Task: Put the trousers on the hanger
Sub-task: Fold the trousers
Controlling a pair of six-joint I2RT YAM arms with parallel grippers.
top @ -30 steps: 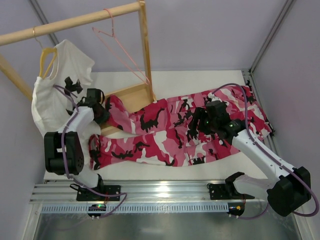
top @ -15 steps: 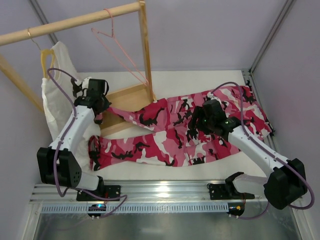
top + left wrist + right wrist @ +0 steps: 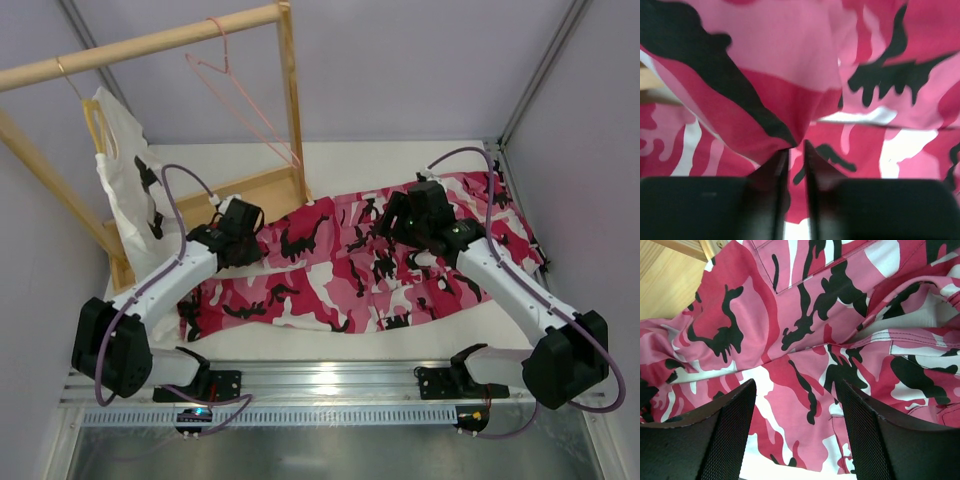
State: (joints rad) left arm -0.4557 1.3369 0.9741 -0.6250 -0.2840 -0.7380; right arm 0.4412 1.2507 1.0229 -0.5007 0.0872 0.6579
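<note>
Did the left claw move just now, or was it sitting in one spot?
Yes. The left claw slid right, closer to the wooden upright post, pinching the trousers.

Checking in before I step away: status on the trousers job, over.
Left gripper pinched shut on trousers fold; right gripper open above them. Trousers spread on table. Hanger bare on rail; shirt hangs further left.

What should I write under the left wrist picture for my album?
Left gripper pinching up a fold of the pink camouflage trousers.
</note>
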